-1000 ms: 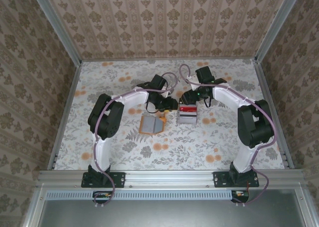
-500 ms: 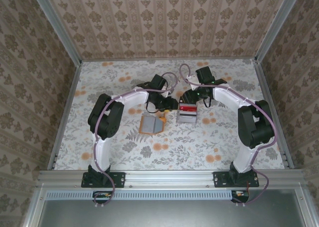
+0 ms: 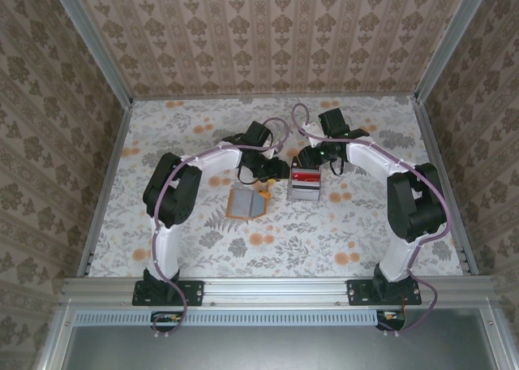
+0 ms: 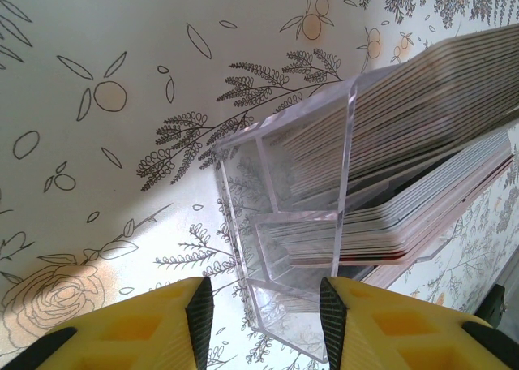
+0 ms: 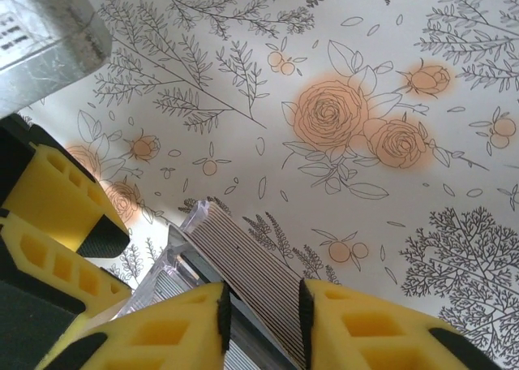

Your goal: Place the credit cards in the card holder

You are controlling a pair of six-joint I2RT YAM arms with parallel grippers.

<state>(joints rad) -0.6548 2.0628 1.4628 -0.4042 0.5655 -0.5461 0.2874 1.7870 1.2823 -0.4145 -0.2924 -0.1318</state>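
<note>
The orange card holder lies open on the floral table, grey inside up. To its right a clear slotted rack holds stacks of credit cards, a red one showing on top. My right gripper hangs over the rack's far end. In the right wrist view its pads press both sides of a stack of pale cards. My left gripper sits at the rack's left side. In the left wrist view it stands open astride the end of the clear rack, with the cards leaning beyond.
Patterned walls and metal rails fence the table on all sides. The left gripper's yellow fingers sit close beside the rack in the right wrist view. Bare tablecloth stretches in front of the card holder.
The right gripper's jaws have narrowed onto the card stack in the rack. Neither arm has visibly shifted, and the card holder lies where it was.
</note>
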